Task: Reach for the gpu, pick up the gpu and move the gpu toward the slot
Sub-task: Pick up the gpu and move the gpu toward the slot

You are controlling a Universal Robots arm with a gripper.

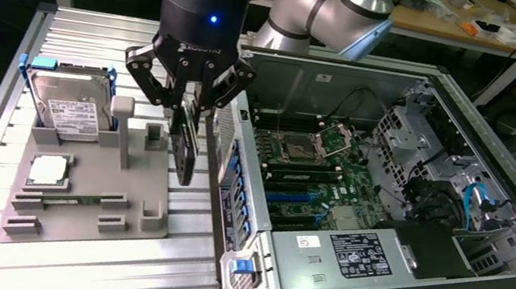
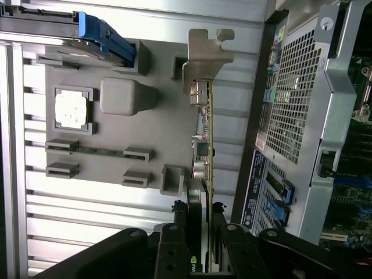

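The gripper (image 1: 192, 108) was clamped narrow on the gpu (image 1: 186, 153), which hung edge-on over the grey fixture (image 1: 83, 220), just beside the open case (image 1: 298, 81). Its long axis ran roughly level, with the silver bracket (image 2: 206, 58) at the far end (fan face hidden, top edge buried between the fingers (image 2: 174, 244)).

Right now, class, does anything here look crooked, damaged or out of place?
Nothing stands out. The hand grips the gpu edge-on beside the open computer case; hard drive, processor and memory stick sit in the grey holder.
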